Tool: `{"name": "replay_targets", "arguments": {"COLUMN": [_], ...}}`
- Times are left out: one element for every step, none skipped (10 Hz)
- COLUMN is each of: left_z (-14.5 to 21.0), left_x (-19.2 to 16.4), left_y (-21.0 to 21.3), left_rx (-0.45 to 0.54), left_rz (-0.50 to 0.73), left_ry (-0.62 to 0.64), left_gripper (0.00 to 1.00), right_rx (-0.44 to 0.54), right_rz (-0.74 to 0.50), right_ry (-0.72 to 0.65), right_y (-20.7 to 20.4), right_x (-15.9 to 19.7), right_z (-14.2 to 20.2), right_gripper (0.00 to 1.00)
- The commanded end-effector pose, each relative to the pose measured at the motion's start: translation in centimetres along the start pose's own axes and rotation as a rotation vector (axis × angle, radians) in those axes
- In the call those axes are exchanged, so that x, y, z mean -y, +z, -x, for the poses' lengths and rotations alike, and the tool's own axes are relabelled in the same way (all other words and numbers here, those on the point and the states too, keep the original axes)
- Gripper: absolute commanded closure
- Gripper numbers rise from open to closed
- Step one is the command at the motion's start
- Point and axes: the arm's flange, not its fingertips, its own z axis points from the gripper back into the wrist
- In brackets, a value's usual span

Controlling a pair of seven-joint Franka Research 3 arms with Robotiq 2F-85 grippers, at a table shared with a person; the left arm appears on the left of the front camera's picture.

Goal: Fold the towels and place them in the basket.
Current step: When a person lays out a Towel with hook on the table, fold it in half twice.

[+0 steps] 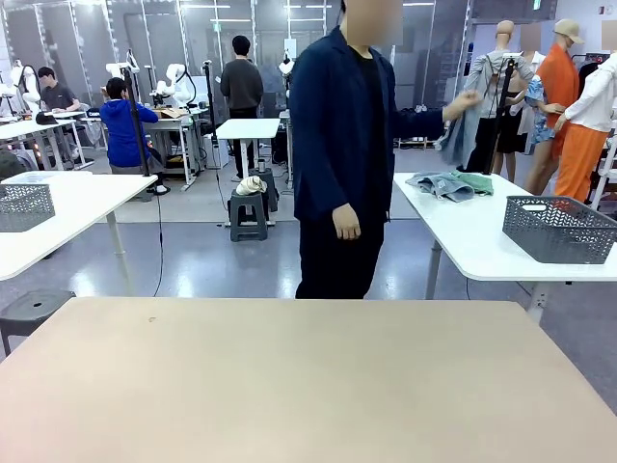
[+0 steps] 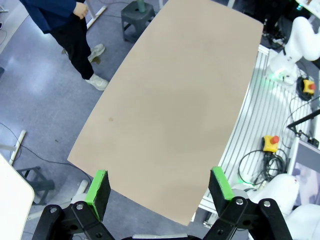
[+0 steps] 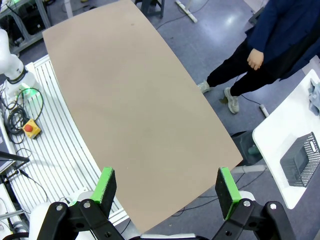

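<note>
Left gripper (image 2: 159, 186): wide open, nothing between the green pads (image 2: 98, 187). It hangs high over the near end of the beige counter (image 2: 175, 110).

Right gripper (image 3: 166, 186): also wide open and holding nothing, high over the same beige top.

The towels (image 1: 439, 183) lie in a crumpled blue-grey heap on a white counter (image 1: 472, 236) beyond my own, at the far right of the front view. A green cloth (image 1: 477, 180) touches the heap on its right. I cannot tell how many towels are in it.

The basket (image 1: 559, 236) sits upright on that same white counter, nearer to me than the heap and apart from it. From the right wrist it shows close to the white counter's edge (image 3: 301, 160).

A strip of grey floor (image 1: 212, 270) lies between the beige counter and the white one.

1 person (image 1: 342, 145) in a dark jacket stands at the far edge of my counter, just left of the white one. 1 hand (image 1: 345, 222) hangs low and the other hand (image 1: 467, 99) is raised toward the right, above the heap.

Around:
- A second grey basket (image 1: 21, 205) on a white counter at far left.
- A stool (image 1: 248, 214) with a pale cloth on it, behind the person.
- On my side, 2 yellow stop buttons (image 2: 270, 143) and cables on a ribbed white base.
</note>
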Motion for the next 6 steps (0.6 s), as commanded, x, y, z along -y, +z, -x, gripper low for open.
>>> {"name": "replay_targets", "arguments": {"left_z": [0.05, 0.05, 0.05, 0.05, 0.05, 0.05], "left_x": [0.04, 0.04, 0.04, 0.04, 0.04, 0.04], "left_y": [0.05, 0.05, 0.05, 0.05, 0.05, 0.05], "left_rx": [0.001, 0.001, 0.001, 0.001, 0.001, 0.001], "left_rz": [-0.002, -0.002, -0.002, -0.002, -0.002, -0.002], "left_ry": [0.0, 0.0, 0.0, 0.0, 0.0, 0.0], "left_gripper": [0.0, 0.0, 0.0, 0.0, 0.0, 0.0], "right_rx": [0.001, 0.001, 0.001, 0.001, 0.001, 0.001], "right_rz": [-0.009, -0.009, -0.009, -0.009, -0.009, -0.009], "right_ry": [0.014, 0.014, 0.014, 0.014, 0.014, 0.014], "right_y": [-0.11, -0.11, -0.11, -0.11, -0.11, -0.11], "right_x": [-0.01, -0.01, -0.01, -0.01, -0.01, -0.01], "right_z": [-0.05, -0.05, -0.05, -0.05, -0.05, -0.05], "right_gripper": [0.0, 0.0, 0.0, 0.0, 0.0, 0.0]}}
